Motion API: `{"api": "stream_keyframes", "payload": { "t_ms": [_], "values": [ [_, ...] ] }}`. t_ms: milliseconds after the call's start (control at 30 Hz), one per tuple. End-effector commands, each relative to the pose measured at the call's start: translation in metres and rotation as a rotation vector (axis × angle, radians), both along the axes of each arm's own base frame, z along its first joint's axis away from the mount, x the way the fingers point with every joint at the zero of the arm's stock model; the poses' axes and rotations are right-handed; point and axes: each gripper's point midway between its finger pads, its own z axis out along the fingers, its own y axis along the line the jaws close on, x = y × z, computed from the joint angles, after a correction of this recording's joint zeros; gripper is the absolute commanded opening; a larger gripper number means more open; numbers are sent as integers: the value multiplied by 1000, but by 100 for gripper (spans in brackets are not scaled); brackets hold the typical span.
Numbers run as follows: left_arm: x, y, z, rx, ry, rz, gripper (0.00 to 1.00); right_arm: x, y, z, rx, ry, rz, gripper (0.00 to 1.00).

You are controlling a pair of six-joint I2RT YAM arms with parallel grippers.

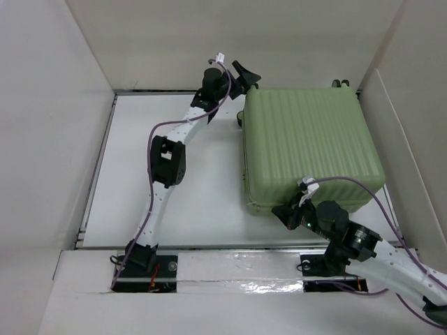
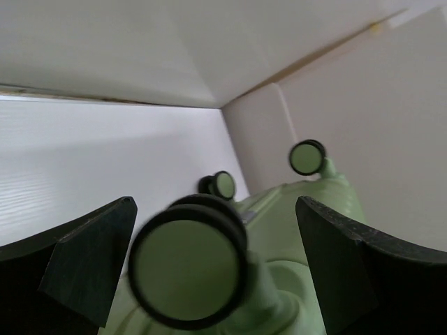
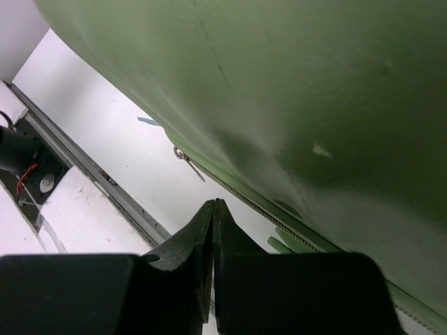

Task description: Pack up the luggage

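Note:
The luggage (image 1: 311,146) is a light-green ribbed hard-shell suitcase, lying flat and closed on the right half of the white table. My left gripper (image 1: 246,75) hovers at its far left corner, open. In the left wrist view its black fingers (image 2: 91,258) stand wide on either side of a black-and-green wheel (image 2: 187,269) without touching it. My right gripper (image 1: 283,213) is at the suitcase's near left corner, shut on nothing. In the right wrist view its tips (image 3: 213,204) meet just below the shell (image 3: 293,91), near the zipper line and a metal zipper pull (image 3: 188,162).
White walls (image 1: 56,125) enclose the table on the left, back and right. Two more wheels (image 2: 223,184) stick out toward the back wall. A raised strip with both arm bases (image 1: 140,259) runs along the near edge. Bare tabletop (image 1: 202,202) lies left of the suitcase.

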Motion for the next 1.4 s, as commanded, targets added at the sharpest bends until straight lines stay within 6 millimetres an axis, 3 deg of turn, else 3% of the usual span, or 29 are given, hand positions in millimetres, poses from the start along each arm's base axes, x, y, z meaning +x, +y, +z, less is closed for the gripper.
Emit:
{"api": "stream_keyframes", "payload": {
  "t_ms": [0, 33, 67, 133, 200, 267, 300, 400, 433, 500, 533, 600, 633, 667, 700, 733, 767, 833, 867, 933, 1033, 1100, 1133, 1167, 1267, 1367],
  "values": [
    [-23, -36, 30, -158, -80, -129, 99, 4, -6, 2, 17, 22, -53, 9],
    [-29, -42, 16, -181, -32, -138, 99, 4, -7, 2, 17, 23, -63, 10],
    [-31, -40, 33, -218, -86, -131, 99, 4, -8, 5, 29, 20, -67, 13],
    [-35, -44, 39, -235, -104, -132, 99, 5, -10, 3, 40, 30, -83, 18],
    [-31, -49, 33, -241, -92, -149, 98, 4, -11, 1, 47, 49, -97, 27],
    [-30, -52, 36, -290, -87, -163, 89, 6, -18, -4, 36, 72, -141, 33],
    [-30, -51, 36, -305, -85, -157, 72, 6, -21, -3, 47, 86, -165, 35],
    [-26, -41, 36, -365, -87, -124, 43, 14, -34, -6, 34, 79, -244, 39],
    [-22, -32, 28, -372, -76, -107, 28, 17, -39, -4, 38, 71, -279, 40],
    [-12, -3, 45, -423, -128, -71, 6, 18, -45, -7, 48, 95, -322, 41],
    [-9, 10, 36, -430, -123, -47, 0, 20, -48, -7, 48, 95, -346, 41],
    [-4, 44, 53, -437, -155, 16, 0, 21, -50, -6, 52, 93, -358, 41],
    [6, 78, 29, -402, -124, 84, 0, 23, -51, -4, 51, 85, -370, 41],
    [-1, 99, 59, -406, -191, 108, 0, 25, -50, -4, 43, 83, -373, 41],
    [-3, 118, 61, -393, -207, 140, 0, 29, -52, -2, 27, 64, -381, 41],
    [-3, 153, 36, -350, -174, 205, 0, 31, -51, 3, 16, 45, -376, 40],
    [-15, 171, 67, -358, -245, 223, 0, 38, -49, 4, -7, 35, -386, 39],
    [-29, 198, 72, -347, -271, 258, 0, 52, -54, 7, -81, -6, -400, 38],
    [-45, 219, 74, -353, -279, 289, 0, 62, -52, 22, -69, -47, -403, 36],
    [-65, 226, 75, -366, -287, 298, 0, 84, -57, 16, -155, -73, -391, 36],
    [-107, 243, 70, -387, -288, 327, 0, 125, -49, 48, -104, -203, -327, 38],
    [-122, 247, 62, -388, -272, 348, 0, 143, -48, 59, -120, -269, -297, 39],
    [-136, 250, 40, -376, -224, 368, 0, 151, -38, 52, -134, -262, -241, 38],
    [-147, 255, 49, -385, -247, 393, 0, 164, -43, 58, -141, -278, -260, 38],
    [-173, 264, 38, -370, -239, 443, 0, 187, -42, 73, -160, -285, -239, 38],
    [-195, 268, 37, -363, -245, 460, 0, 187, -48, 86, -114, -312, -237, 38]
  ]
}}
